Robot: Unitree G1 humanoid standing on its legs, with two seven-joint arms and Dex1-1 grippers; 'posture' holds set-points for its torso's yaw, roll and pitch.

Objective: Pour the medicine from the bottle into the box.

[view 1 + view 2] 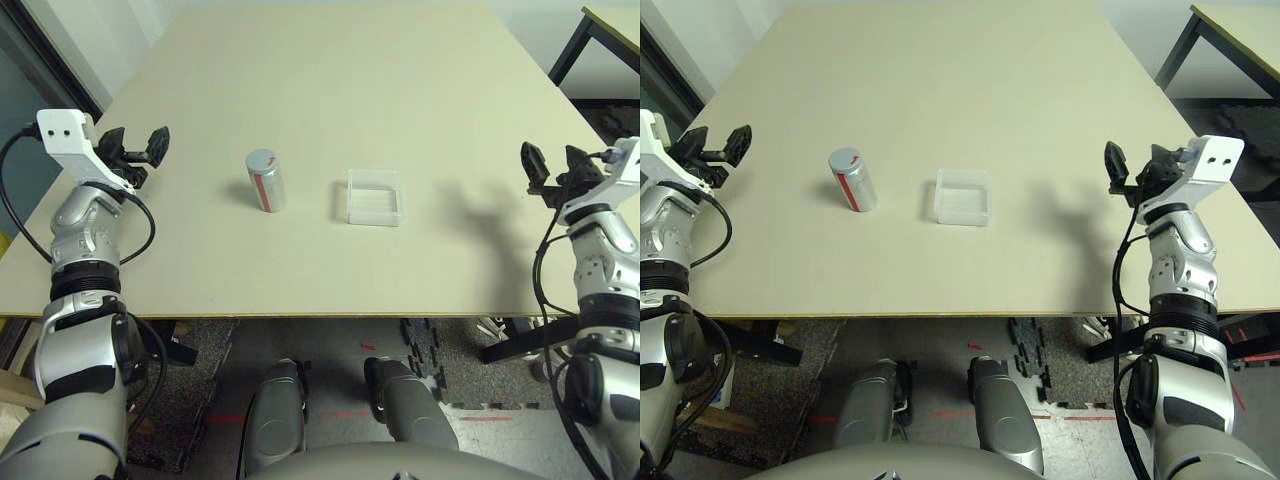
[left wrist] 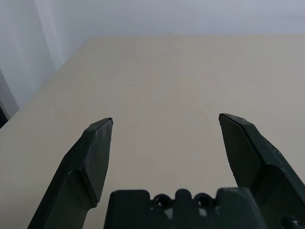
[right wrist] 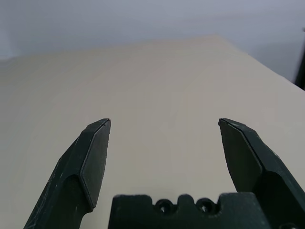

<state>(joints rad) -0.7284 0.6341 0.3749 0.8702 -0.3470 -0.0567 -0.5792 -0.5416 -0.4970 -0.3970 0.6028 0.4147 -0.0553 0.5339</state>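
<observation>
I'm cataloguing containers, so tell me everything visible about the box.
The box is a small, shallow, square tray of clear, plastic-looking material with rounded corners and low walls. Its open side faces up, and no lid covers it. It sits flat on the table, to the right of the bottle and apart from it. Neither tool touches it.

Bright room light; soft shadows fall across the pale table (image 1: 300,270).
</observation>
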